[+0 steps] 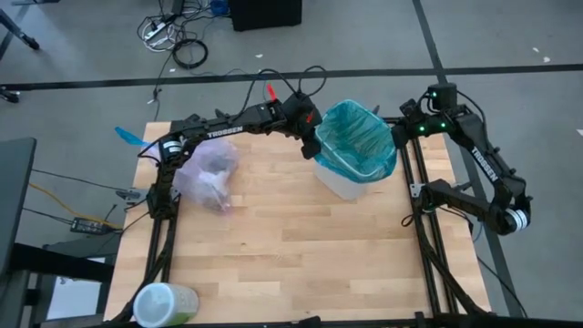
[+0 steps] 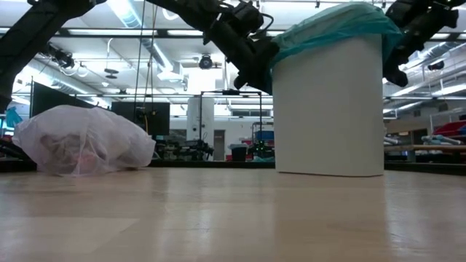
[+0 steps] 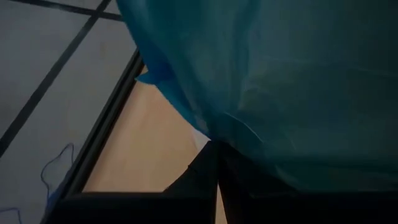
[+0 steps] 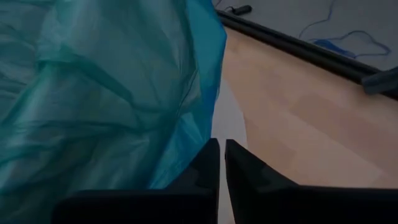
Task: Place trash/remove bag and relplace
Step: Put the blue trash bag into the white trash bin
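The bag (image 1: 209,173), pale pink-lavender and translucent, lies bunched on the table's left part with dim scraps of trash inside (image 2: 73,149). A white bin (image 2: 328,109) stands at the far right of the table, lined with a translucent teal bag (image 1: 360,137) whose rim folds over the bin's edge. My left gripper (image 1: 311,144) is shut at the bin's left rim. At the bin's right rim my right gripper (image 4: 221,149) is shut beside the teal overhang. My left gripper has its shut fingertips (image 3: 211,152) at the lower fold of the teal bag's overhang (image 3: 230,134), on the bin's left side. It comes slanting down from the far left. The film hangs over the tips and hides how much lies between them. My right gripper has the teal film's edge (image 4: 186,155) against the outer side of one finger (image 4: 205,165). Between the tips only the white bin wall shows. I cannot tell whether any film is pinched.
A green-and-white cylinder (image 1: 164,305) lies at the table's near left corner. The wooden table top (image 1: 301,246) between the pink bag, the bin and the near edge is bare. Cables lie on the floor beyond the far edge.
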{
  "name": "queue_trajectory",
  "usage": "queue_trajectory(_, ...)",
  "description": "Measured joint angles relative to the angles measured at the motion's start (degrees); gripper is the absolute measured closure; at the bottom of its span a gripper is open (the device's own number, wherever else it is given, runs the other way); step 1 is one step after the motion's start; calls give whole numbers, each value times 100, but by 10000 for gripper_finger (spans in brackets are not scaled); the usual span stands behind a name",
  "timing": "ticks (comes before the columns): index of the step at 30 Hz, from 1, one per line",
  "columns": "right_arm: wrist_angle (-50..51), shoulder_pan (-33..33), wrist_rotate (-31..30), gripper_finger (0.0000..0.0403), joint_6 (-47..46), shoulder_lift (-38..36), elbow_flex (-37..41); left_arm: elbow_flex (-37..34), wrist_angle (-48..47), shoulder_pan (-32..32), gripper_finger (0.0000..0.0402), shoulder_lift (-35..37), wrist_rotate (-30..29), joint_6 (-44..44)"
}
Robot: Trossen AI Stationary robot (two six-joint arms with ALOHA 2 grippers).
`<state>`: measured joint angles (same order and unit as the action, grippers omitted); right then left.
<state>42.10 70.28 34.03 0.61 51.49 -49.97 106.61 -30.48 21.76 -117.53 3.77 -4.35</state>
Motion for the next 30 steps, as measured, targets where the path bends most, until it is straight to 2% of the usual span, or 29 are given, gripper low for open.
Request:
queue_trajectory(6,-480,71,-41,389,-433,-313,96,16,-261,68,385,2,-46,-134)
queue_trajectory(9,-1037,255,-340,386,-892,-504,111,24,-372,144,385,0,-59,-294)
queue_trajectory(12,-1346,330,-309,377,-1392,-568,252,24,-278,205,385,-9,-34,-286)
queue_trajectory(25,-1381,313,-247,318,-2090,-599,351,9,-284,251,385,-5,15,-159)
queue_trajectory(30,-1352,49,-625,312,-2315,-573,351,4,-289,256,385,-5,-22,-228)
